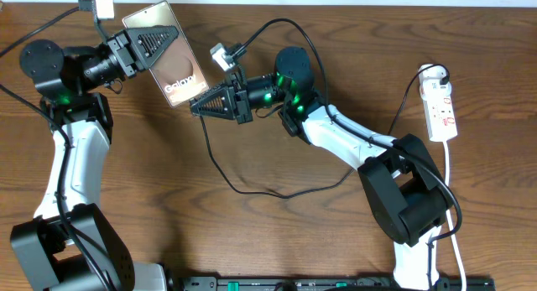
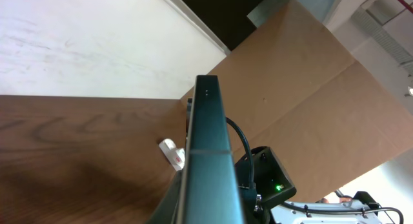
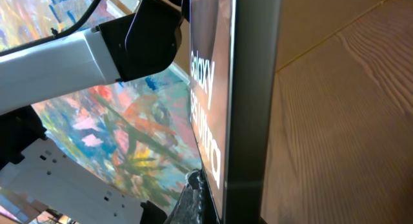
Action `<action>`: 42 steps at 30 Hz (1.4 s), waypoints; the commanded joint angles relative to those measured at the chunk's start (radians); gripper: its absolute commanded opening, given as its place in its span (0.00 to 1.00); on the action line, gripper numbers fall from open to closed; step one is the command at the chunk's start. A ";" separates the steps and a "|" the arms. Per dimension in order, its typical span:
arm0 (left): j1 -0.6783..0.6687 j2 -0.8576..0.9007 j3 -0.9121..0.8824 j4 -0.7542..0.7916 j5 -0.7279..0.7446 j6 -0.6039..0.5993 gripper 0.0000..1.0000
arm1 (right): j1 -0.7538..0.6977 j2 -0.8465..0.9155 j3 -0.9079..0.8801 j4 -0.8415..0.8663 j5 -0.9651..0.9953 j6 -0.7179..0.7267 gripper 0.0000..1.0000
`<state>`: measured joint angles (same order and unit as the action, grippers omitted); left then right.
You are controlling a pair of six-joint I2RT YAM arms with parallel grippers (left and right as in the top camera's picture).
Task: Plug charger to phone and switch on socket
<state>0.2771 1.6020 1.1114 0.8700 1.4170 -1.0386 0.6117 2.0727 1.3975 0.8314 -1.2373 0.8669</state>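
Observation:
My left gripper [image 1: 144, 41] is shut on the upper end of the phone [image 1: 172, 69] and holds it tilted above the table at the back left, "Galaxy" lettering at its lower end. The left wrist view shows the phone [image 2: 210, 159] edge-on. My right gripper [image 1: 200, 107] is shut on the tip end of the charger [image 1: 252, 190], right at the phone's lower end. In the right wrist view the phone [image 3: 248, 88] fills the middle, with my fingertips [image 3: 200, 198] at the bottom of the view. The plug tip itself is hidden. The socket [image 1: 442, 106] lies at the far right.
The charger cable loops across the table's middle toward the white plug [image 1: 436, 71] on the socket. The right arm's white wrist camera [image 1: 220, 54] sits close to the phone. A black rail [image 1: 319, 283] runs along the front edge. A cardboard wall [image 2: 303, 88] stands behind.

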 commanded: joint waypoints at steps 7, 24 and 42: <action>-0.030 -0.006 0.005 -0.005 0.154 -0.001 0.07 | -0.036 -0.004 0.031 0.029 0.230 0.012 0.01; -0.030 -0.006 0.005 -0.005 0.154 -0.001 0.08 | -0.043 -0.004 0.031 0.028 0.207 0.027 0.51; 0.059 0.040 0.005 -0.039 0.154 0.022 0.07 | -0.043 -0.004 0.031 0.026 0.206 0.042 0.99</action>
<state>0.3012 1.6123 1.1110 0.8402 1.5661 -1.0225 0.5724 2.0731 1.4075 0.8555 -1.0416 0.8997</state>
